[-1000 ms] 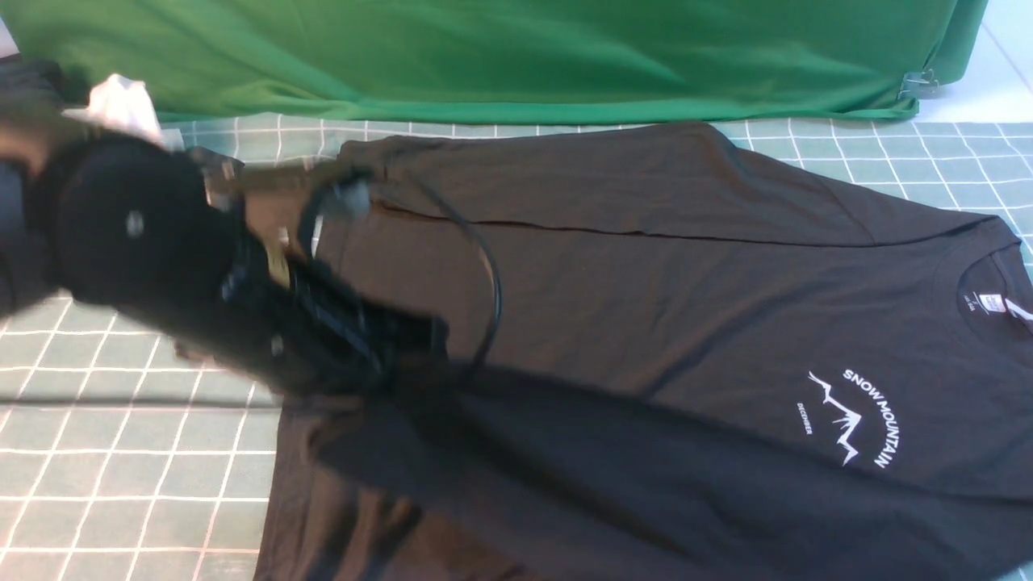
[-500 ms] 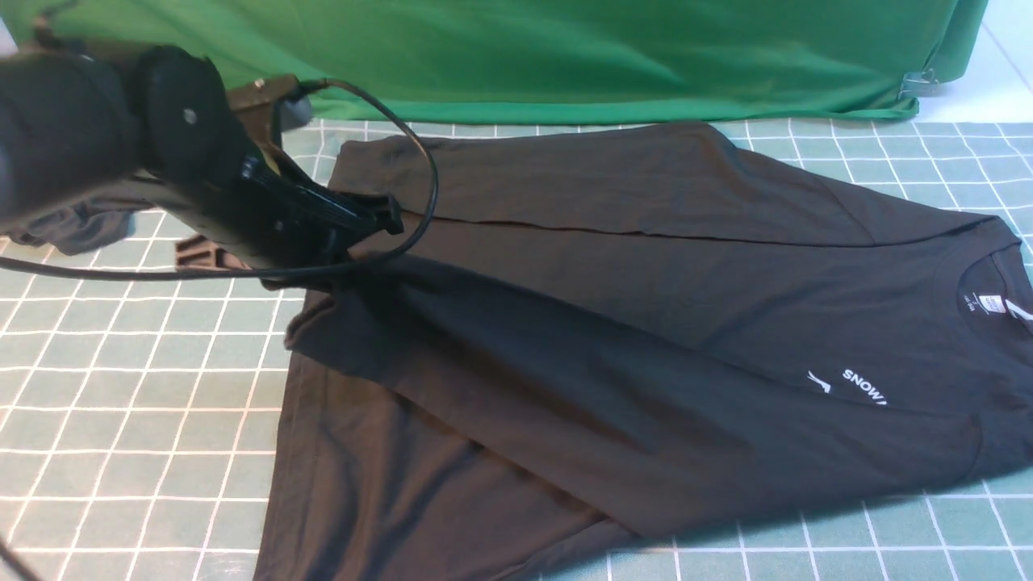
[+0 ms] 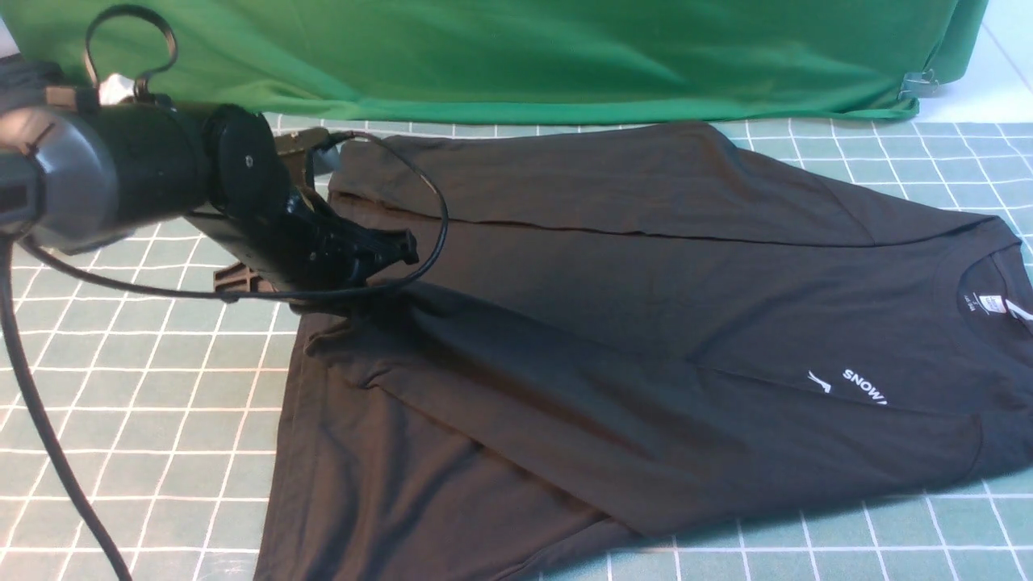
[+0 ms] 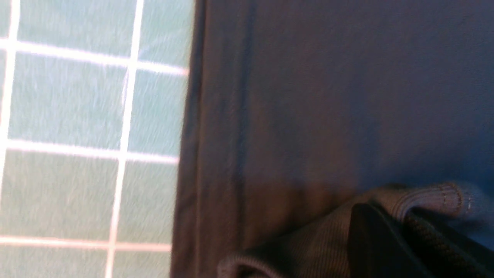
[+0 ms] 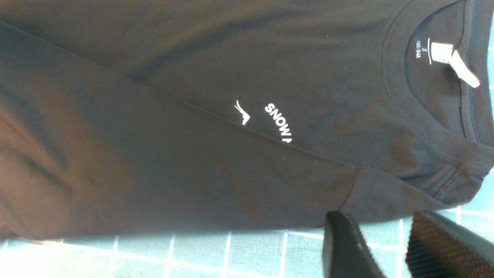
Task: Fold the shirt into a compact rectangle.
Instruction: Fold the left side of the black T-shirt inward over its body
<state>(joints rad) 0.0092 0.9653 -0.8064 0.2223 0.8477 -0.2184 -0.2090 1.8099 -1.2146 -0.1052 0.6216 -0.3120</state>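
Note:
The black shirt [image 3: 646, 323] lies flat on the checked cloth, collar and white neck label [image 3: 994, 304] to the right. A folded-over layer crosses its chest and hides the lower half of the white print [image 3: 855, 386]. My left gripper [image 3: 401, 250] holds cloth up near the shirt's far-left hem. In the left wrist view the left gripper [image 4: 401, 220] is shut on the ribbed sleeve cuff [image 4: 432, 195]. The right gripper [image 5: 380, 227] is out of the front view. It stands open over bare tablecloth just off the shirt's [image 5: 193, 154] shoulder edge, holding nothing.
A green backdrop cloth [image 3: 516, 56] hangs along the far edge, held by a metal clip [image 3: 916, 81] at the right. The teal checked tablecloth [image 3: 121, 420] shows to the left and near right. A black cable [image 3: 48, 436] loops down from the left arm.
The left arm swung from over the shirt's lower left up to the far left corner, then eased back right. A cloth layer now covers half of the print.

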